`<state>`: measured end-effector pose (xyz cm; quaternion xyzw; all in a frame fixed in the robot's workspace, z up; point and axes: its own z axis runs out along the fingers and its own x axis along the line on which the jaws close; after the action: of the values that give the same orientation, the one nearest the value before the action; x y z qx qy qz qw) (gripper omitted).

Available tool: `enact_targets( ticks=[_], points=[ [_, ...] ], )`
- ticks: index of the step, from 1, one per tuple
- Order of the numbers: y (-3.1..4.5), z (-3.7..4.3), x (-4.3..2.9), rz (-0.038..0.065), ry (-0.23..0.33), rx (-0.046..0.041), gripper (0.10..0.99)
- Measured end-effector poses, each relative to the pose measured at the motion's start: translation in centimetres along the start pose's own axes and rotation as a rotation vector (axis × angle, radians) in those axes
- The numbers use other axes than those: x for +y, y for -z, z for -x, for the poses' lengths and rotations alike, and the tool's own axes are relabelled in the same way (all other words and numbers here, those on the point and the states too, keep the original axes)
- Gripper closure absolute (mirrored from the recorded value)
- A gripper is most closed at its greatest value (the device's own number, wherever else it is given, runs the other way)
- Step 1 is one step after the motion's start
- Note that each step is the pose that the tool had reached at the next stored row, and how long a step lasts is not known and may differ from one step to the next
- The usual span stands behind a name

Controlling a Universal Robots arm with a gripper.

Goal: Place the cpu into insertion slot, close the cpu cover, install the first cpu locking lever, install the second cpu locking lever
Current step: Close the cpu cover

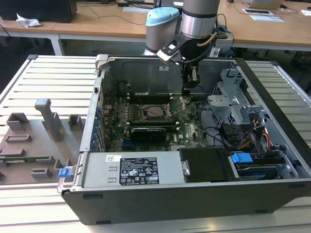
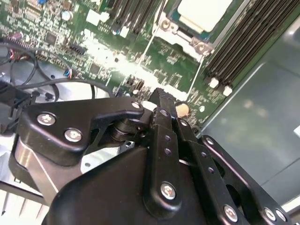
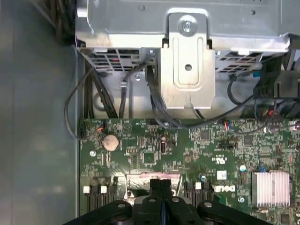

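Note:
The cpu (image 2: pixel 204 10) lies pale and flat in the insertion slot (image 1: pixel 146 112) at the middle of the motherboard. The silvery cpu cover (image 2: pixel 183 38) appears to stand open beside it. Its two thin sides run from the socket's corners toward my fingertips. In the exterior view the cover stands raised (image 1: pixel 178 104) at the socket's right side. My gripper (image 1: pixel 190 87) (image 2: pixel 161 97) (image 3: pixel 161 183) hangs just above and to the right of the socket, fingers pressed together. The cover's edge stops close to the tips; whether they touch it I cannot tell.
The open computer case (image 1: pixel 272 97) walls in the board. A metal drive cage (image 3: pixel 187 70) with black cables (image 3: pixel 154 108) stands on the exterior view's right. Black memory slots (image 2: pixel 243 42) flank the socket, a silver heatsink (image 3: pixel 269 187) sits nearby, and the power supply (image 1: pixel 136 170) lies in front.

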<state>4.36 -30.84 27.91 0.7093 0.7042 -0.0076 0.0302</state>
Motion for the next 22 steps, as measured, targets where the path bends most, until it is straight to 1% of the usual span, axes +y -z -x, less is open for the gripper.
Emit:
enact_targets(
  ticks=[2, 3, 4, 5, 9, 10, 12, 14, 15, 16, 18, 19, 20, 22],
  points=[
    [-0.01, -0.06, 0.46, 0.0, 0.0, -0.0035, 0.98],
    [-0.02, -0.11, 0.93, -0.001, 0.0, -0.008, 0.98],
    [-0.03, -0.15, 1.57, -0.002, 0.001, -0.0128, 0.98],
    [-0.05, -0.21, 2.05, -0.003, 0.001, -0.0155, 0.98],
    [-0.08, -0.41, 3.23, -0.005, 0.001, -0.0201, 0.98],
    [-0.1, -0.53, 3.74, -0.007, 0.001, -0.0207, 0.98],
    [-0.63, -0.61, 3.79, -0.009, 0.001, -0.0205, 0.98],
    [-1.02, -0.63, 3.79, -0.01, 0.001, -0.0206, 0.98],
    [-1.18, -0.64, 3.79, -0.012, 0.002, -0.0205, 0.98],
    [-1.27, -0.65, 3.8, -0.017, 0.002, -0.0205, 0.98],
    [-1.44, -0.66, 3.98, -0.044, 0.004, -0.0206, 0.98],
    [-1.52, -0.67, 3.98, -0.046, 0.006, -0.0202, 0.98],
    [-1.65, -0.68, 3.97, -0.045, 0.015, -0.0195, 0.98],
    [-2.23, -0.71, 3.95, -0.043, 0.06, -0.0186, 0.98]
  ],
)
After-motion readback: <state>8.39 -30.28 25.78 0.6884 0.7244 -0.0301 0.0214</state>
